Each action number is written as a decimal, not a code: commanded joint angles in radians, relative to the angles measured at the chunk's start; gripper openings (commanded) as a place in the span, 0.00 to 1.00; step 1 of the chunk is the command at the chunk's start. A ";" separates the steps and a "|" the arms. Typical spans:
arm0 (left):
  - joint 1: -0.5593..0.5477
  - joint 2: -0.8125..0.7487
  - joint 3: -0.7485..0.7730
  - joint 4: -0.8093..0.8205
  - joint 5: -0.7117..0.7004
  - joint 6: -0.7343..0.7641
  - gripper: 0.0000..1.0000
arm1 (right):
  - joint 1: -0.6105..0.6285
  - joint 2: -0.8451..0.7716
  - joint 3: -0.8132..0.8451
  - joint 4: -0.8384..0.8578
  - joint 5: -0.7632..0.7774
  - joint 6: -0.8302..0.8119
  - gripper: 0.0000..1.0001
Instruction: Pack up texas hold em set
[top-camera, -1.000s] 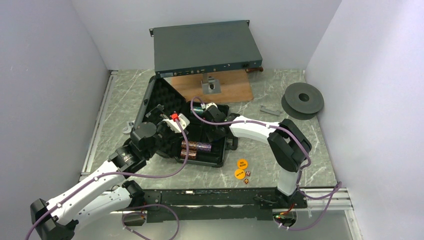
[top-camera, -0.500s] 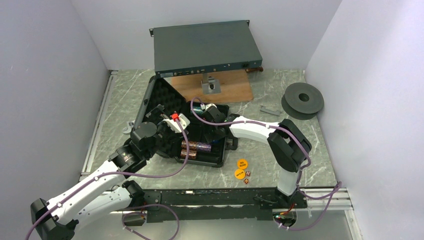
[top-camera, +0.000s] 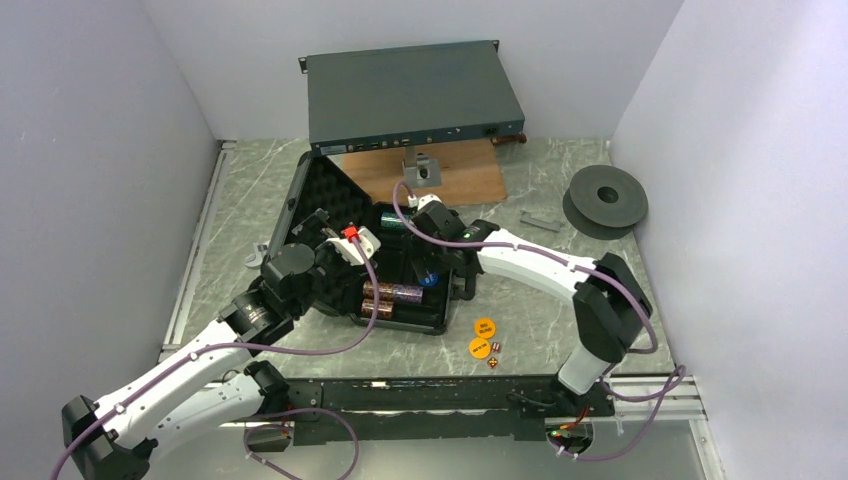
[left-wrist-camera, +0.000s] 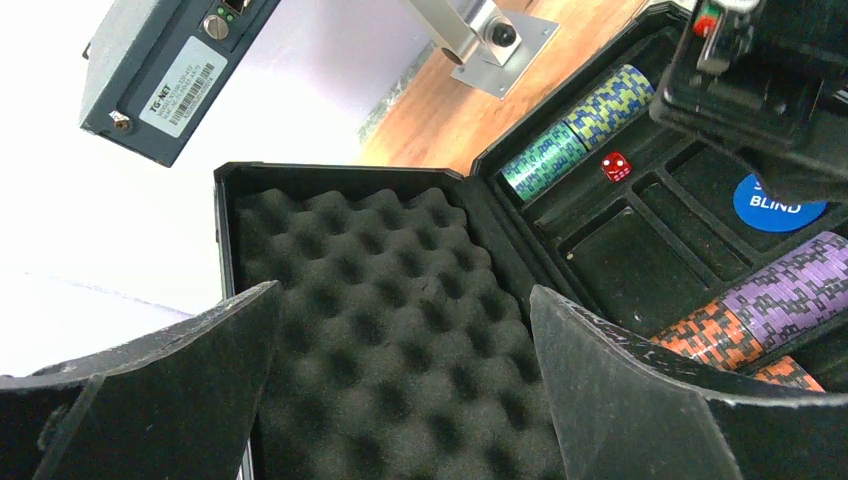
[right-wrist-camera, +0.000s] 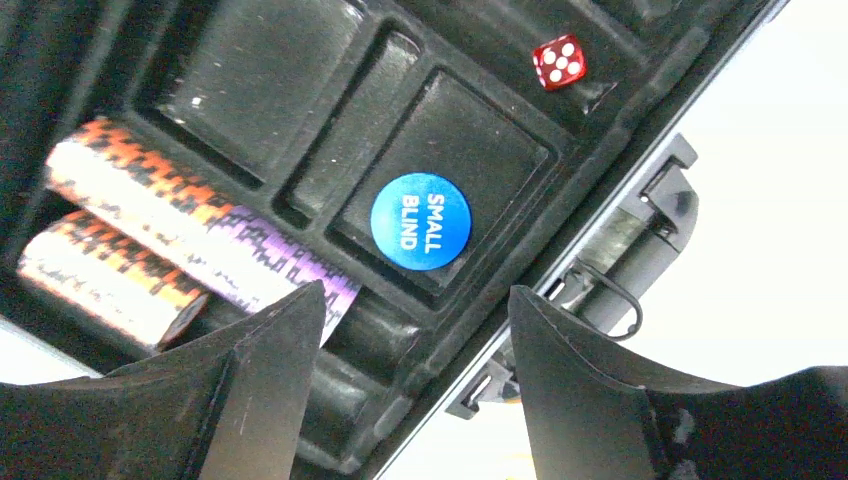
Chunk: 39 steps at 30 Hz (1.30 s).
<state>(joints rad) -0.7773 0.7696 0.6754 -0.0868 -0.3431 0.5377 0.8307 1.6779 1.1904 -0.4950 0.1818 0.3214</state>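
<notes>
Spool, wood board and rack unit sit beyond open case.

We are looking at a left arm and right arm wearing white shells, black joints, trailing purple cables; black fingers showing scuffed edges.

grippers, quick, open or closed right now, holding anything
Left gripper: open, empty.
Right gripper: open, empty.

Open black case holds chip rolls, two red dice and blue small-blind button.
</notes>
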 joint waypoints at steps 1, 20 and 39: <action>0.005 -0.004 0.010 0.032 -0.011 0.003 1.00 | 0.010 -0.115 0.063 -0.061 0.041 0.014 0.73; 0.004 -0.019 0.015 0.022 0.006 0.001 1.00 | 0.010 -0.518 -0.169 -0.287 0.266 0.263 0.81; 0.004 -0.033 0.010 0.022 0.014 0.007 1.00 | 0.008 -0.527 -0.322 -0.324 0.210 0.476 0.99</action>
<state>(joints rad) -0.7773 0.7540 0.6754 -0.0879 -0.3367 0.5381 0.8394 1.1584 0.8875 -0.8219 0.3885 0.7422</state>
